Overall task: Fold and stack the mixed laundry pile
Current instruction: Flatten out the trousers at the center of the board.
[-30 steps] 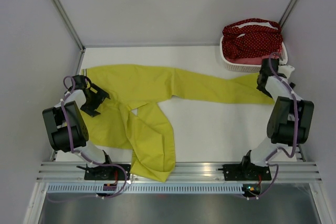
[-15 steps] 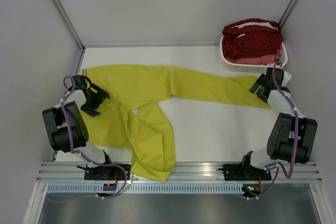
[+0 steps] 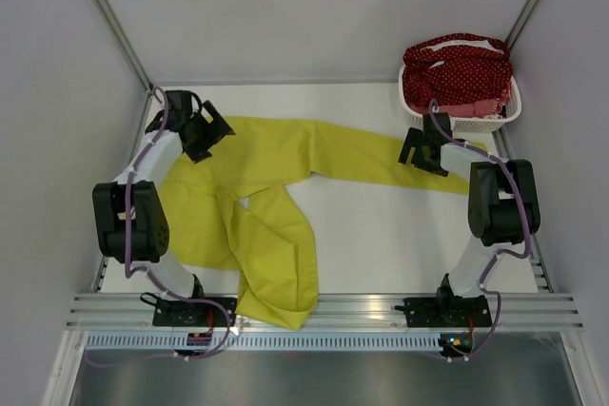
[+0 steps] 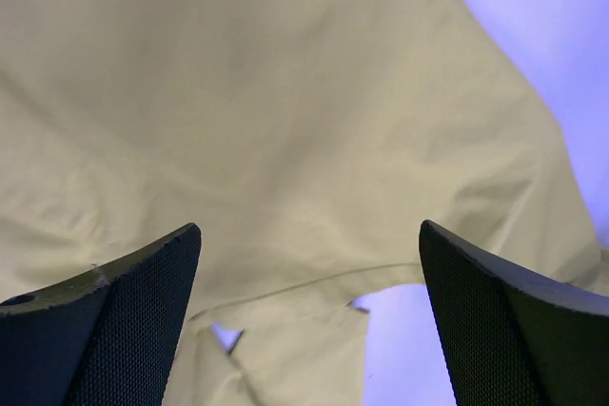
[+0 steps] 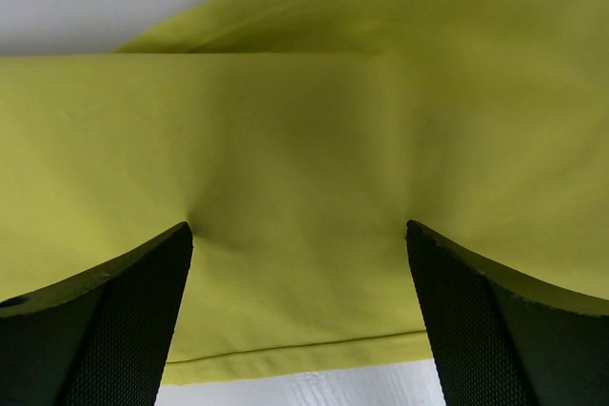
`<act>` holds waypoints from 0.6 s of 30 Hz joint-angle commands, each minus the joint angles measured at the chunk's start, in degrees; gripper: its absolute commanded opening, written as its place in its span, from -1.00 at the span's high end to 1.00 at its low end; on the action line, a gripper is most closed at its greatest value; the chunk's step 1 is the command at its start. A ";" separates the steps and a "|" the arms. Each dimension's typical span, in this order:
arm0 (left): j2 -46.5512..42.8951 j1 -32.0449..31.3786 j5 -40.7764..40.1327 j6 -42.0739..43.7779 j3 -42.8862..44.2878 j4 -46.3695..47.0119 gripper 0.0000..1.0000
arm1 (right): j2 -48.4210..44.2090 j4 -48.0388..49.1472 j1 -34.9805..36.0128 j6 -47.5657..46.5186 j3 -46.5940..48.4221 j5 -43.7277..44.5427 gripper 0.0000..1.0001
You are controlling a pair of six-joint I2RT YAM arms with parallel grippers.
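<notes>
A yellow-green garment (image 3: 285,154) lies spread across the table, one long leg reaching right toward the basket and another folded toward the front edge. My left gripper (image 3: 211,130) hangs open over its far-left end; in the left wrist view the pale cloth (image 4: 285,121) fills the space below the open gripper (image 4: 309,316). My right gripper (image 3: 415,151) is open over the right leg, and its fingertips (image 5: 143,282) rest on the cloth (image 5: 304,140) near the hem. A dark red white-dotted cloth (image 3: 457,73) is heaped in the basket.
The white perforated basket (image 3: 476,124) stands at the far right corner, just behind my right arm. Grey walls close off the table on the left, right and back. An aluminium rail (image 3: 362,306) runs along the front, and the garment hangs over it.
My left gripper swung from the table's left edge up to the garment's far-left end. My right gripper moved from beside the basket leftward onto the garment's right leg.
</notes>
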 commanded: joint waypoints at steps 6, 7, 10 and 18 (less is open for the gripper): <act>17.42 -4.59 0.20 2.78 11.61 -3.42 -0.99 | 1.22 1.07 -0.33 2.27 -5.70 -3.66 -0.96; 18.39 -4.59 -0.95 2.95 11.52 -4.21 -0.99 | 0.17 1.07 -0.33 3.32 -7.01 -3.31 -0.96; 20.06 -4.50 -4.82 3.92 10.12 -8.34 -0.99 | -2.55 0.89 -0.24 5.34 -12.20 -1.90 -0.96; 12.96 4.44 -9.06 3.13 -8.32 -9.94 -0.99 | -11.52 -0.16 -5.42 11.77 -23.46 -3.47 -0.96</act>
